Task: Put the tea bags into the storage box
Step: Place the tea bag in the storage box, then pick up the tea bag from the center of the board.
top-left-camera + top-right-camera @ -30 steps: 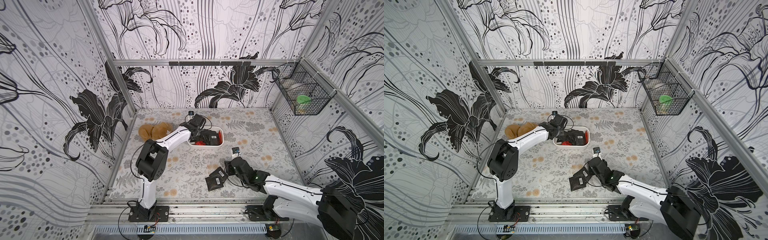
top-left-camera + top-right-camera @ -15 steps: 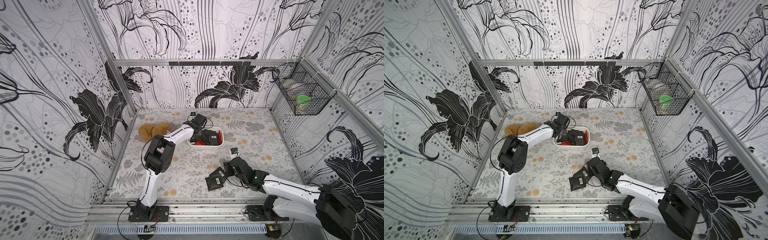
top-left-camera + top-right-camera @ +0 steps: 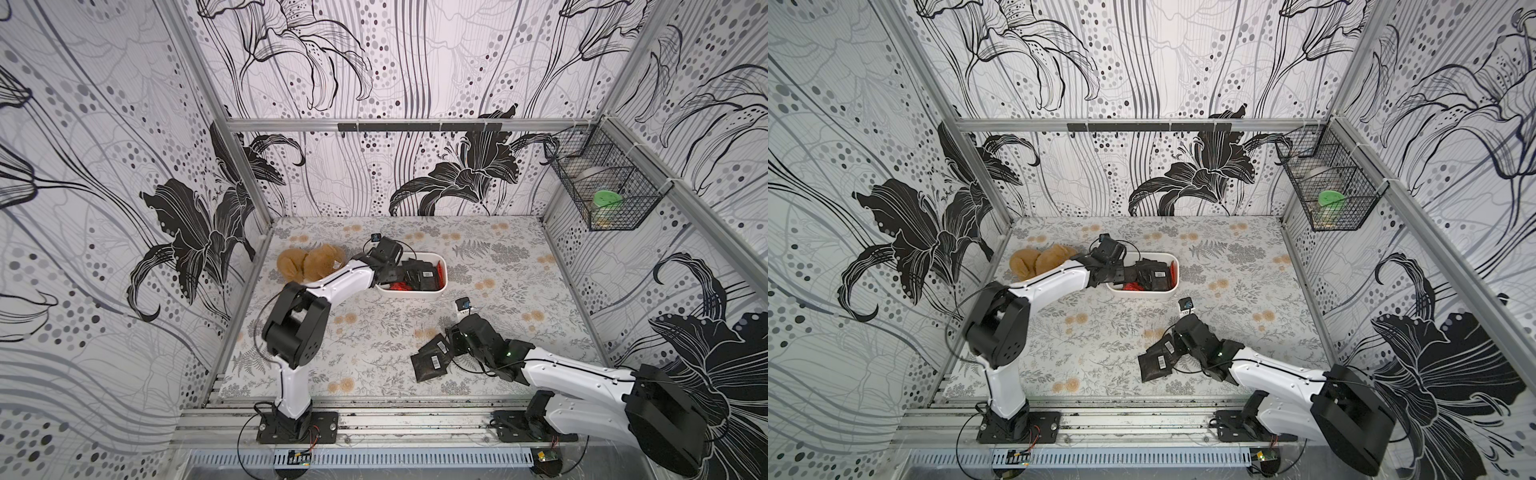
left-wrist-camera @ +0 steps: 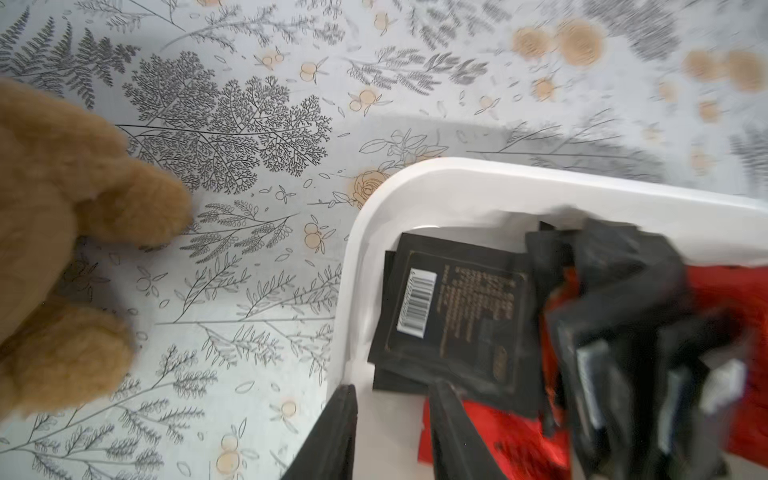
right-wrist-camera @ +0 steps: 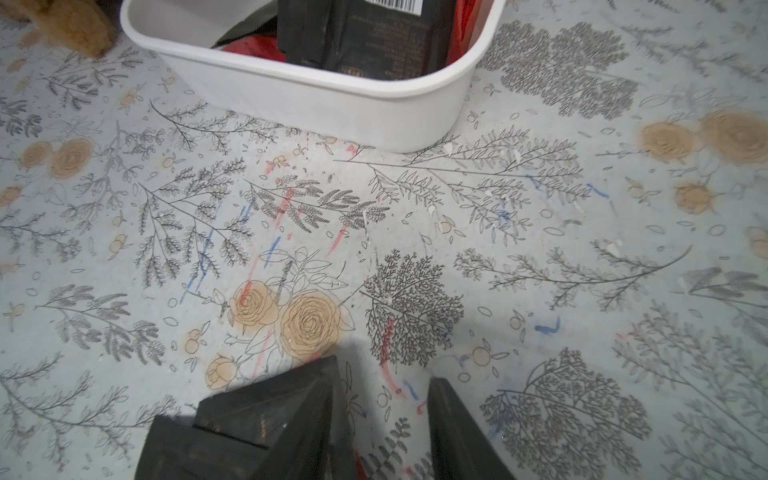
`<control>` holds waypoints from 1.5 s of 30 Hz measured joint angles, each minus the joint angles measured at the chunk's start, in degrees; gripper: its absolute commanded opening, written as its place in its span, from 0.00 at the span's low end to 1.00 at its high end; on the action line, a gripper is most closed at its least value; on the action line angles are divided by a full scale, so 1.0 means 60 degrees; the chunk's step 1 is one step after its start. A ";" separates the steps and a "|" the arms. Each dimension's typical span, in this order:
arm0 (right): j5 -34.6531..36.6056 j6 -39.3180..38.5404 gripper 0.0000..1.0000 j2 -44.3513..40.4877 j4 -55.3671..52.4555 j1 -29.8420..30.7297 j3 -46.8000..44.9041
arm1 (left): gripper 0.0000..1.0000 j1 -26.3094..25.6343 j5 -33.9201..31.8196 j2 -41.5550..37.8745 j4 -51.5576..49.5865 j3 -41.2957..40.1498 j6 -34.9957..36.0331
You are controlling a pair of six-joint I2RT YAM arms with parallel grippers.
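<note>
Most of the tea bags (image 3: 419, 274) are already lying in the storage box (image 3: 411, 296), which is sitting toward 12 o'clock on the flowered table (image 3: 365, 332) in both top views. Black sachets are piled over red ones, crowding it nearly to the rim. What is left, as far as the pictures show, is a small overlapping cluster of loose sachets (image 3: 430, 360), black with barcode labels, lying at about 5 o'clock near the front edge; their exact count is hard to make out. The job is judged to be in its closing stretch.

The left arm is reaching long and low from its base at 7 o'clock, past the brown plush toy (image 3: 309, 266) at 10 o'clock. The left gripper (image 4: 392, 388) is hanging over the box's 9 o'clock end, its fingers (image 4: 340, 424) parted and seemingly straddling the white wall; whether they are pressing on it cannot be told.

The right arm is stretching from 5 o'clock toward the centre, with the right gripper (image 5: 384, 374) tipped down at the cluster's 3 o'clock edge. Its fingers (image 5: 453, 428) are standing apart with bare table showing between them and a black sachet just beside one of them, nothing seen pinched.
</note>
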 measured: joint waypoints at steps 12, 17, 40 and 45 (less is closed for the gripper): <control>-0.1173 0.1530 0.22 -0.0197 -0.2000 0.1220 0.0882 | 0.46 -0.2922 0.0976 -0.3643 0.2295 -0.5224 -0.2273; -0.1202 0.2357 0.20 -0.0066 -0.2466 0.1920 0.0882 | 0.47 -0.3861 0.1056 -0.4255 0.2976 -0.6397 -0.3304; -0.1027 0.3541 0.15 0.2718 -0.2408 0.3202 0.1956 | 0.52 -0.4867 0.0776 -0.5275 0.4554 -0.8670 -0.5763; -0.1024 0.3610 0.15 0.3177 -0.2361 0.3435 0.2397 | 0.53 -0.4918 0.0739 -0.5220 0.4532 -0.8761 -0.5883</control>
